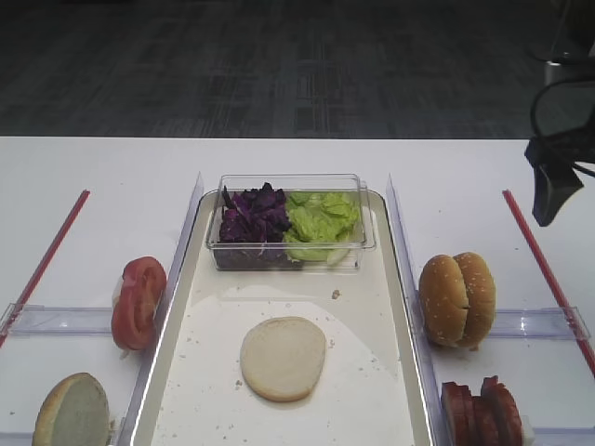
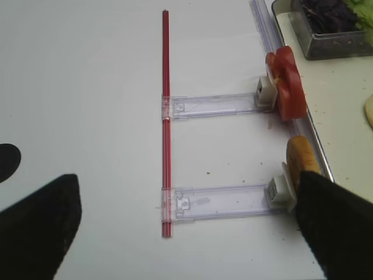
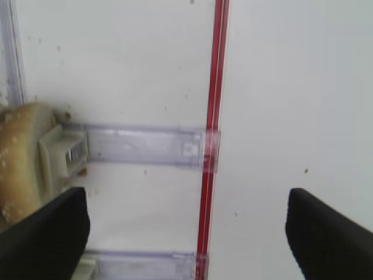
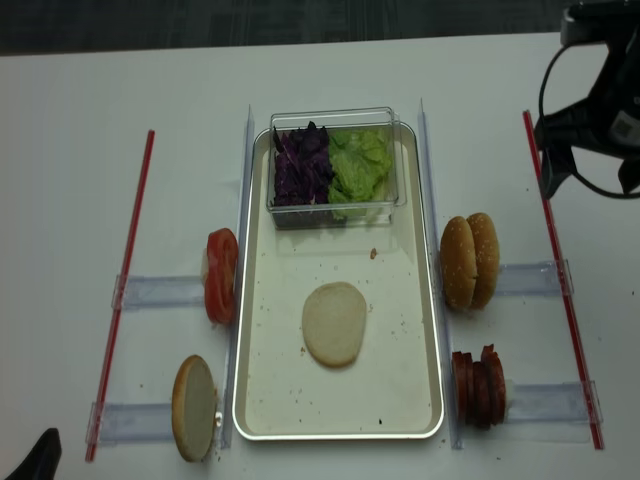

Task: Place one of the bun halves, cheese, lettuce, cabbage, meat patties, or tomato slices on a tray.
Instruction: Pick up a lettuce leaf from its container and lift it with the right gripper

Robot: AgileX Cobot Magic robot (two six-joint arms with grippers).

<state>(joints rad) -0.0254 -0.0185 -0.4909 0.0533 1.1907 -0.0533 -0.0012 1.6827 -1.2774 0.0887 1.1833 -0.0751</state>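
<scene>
A pale bun half (image 1: 283, 358) lies cut face up on the cream tray (image 1: 386, 279). Behind it, a clear box holds purple cabbage (image 1: 253, 216) and green lettuce (image 1: 321, 221). Tomato slices (image 1: 139, 302) and another bun half (image 1: 72, 409) stand left of the tray. Sesame bun halves (image 1: 457, 299) and meat patties (image 1: 483, 409) stand to its right. No cheese is in view. My right gripper (image 3: 186, 233) hangs open and empty over the right red strip (image 3: 213, 140), to the right of the sesame buns (image 3: 20, 169). My left gripper (image 2: 186, 233) is open and empty, left of the tomato (image 2: 285, 84).
Clear plastic rails (image 2: 213, 105) hold the food in rows on both sides of the tray. A red strip (image 2: 166, 116) runs along the left side of the white table. Crumbs dot the tray. A dark floor lies beyond the table's far edge.
</scene>
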